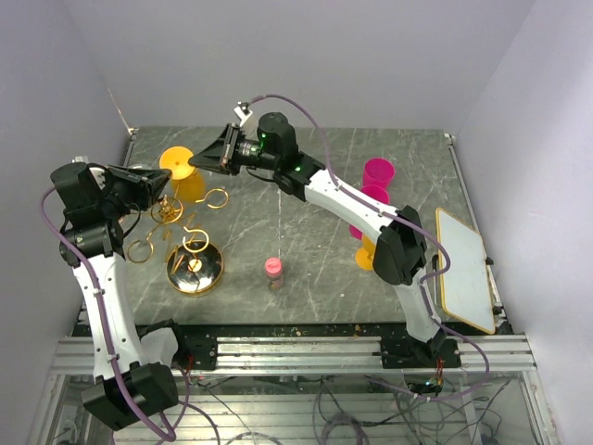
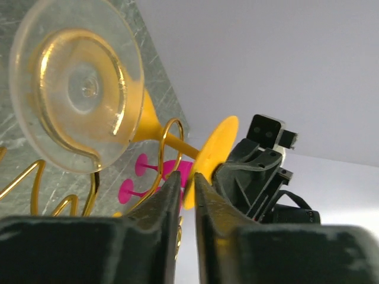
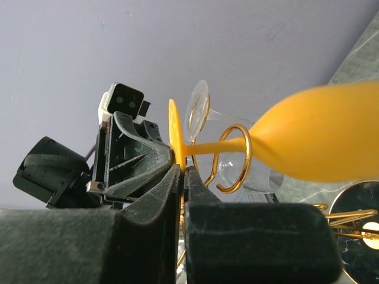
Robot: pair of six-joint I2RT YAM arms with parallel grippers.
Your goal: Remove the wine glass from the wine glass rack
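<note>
**Item:** orange wine glass (image 3: 320,139); on the wine glass rack (image 1: 208,275), hanging upside down, stem threaded through a gold ring (image 3: 248,154), bowl on one side and foot on the other; not yet off.

**Right tool** (image 3: 180,176): clenched on the thin rim of the glass's foot.

**Left tool** (image 2: 187,188): jaws narrowly apart with the same foot rim in the slit; whether it pinches or has let go, cannot tell.

**Neighbour:** clear wine glass (image 2: 77,83), hung in the next ring, just beside.

**Hazards, as judged:**
- the edge-only hold may slip or pivot, since the bowl's weight sits far from the pinch, dropping the glass onto the desk (image 1: 306,222);
- a pull not in line with the ring's opening could snag bowl or foot on the wire, dragging or tipping the rack;
- if the left tool is gripping, the two tools would pull against each other;
- the tools stand very close, so any sideways move risks a knock;
- a jolted rack could shake the clear glass loose.
</note>
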